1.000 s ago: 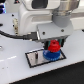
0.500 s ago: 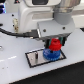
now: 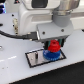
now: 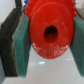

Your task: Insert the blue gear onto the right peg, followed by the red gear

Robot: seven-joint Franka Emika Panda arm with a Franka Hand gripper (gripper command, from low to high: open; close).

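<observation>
In the exterior view the blue gear (image 3: pixel 49 55) lies flat at the right end of the black-rimmed grey plate (image 3: pixel 34 58). The red gear (image 3: pixel 53 47) is held just above it, between the gripper's (image 3: pixel 54 46) fingers. The right peg is hidden under the gears. In the wrist view the red gear (image 4: pixel 49 29) fills the middle, its dark centre hole facing the camera, clamped between the two green pads (image 4: pixel 21 47). The gripper (image 4: pixel 49 42) is shut on it.
The plate's left end (image 3: pixel 31 59) is bare grey; its left pin stands upright there. The white arm body (image 3: pixel 45 17) and a black cable (image 3: pixel 12 35) hang over the white table (image 3: pixel 15 72).
The gripper with the red gear has come down slightly toward the blue gear on the plate. The blue gear has not moved.
</observation>
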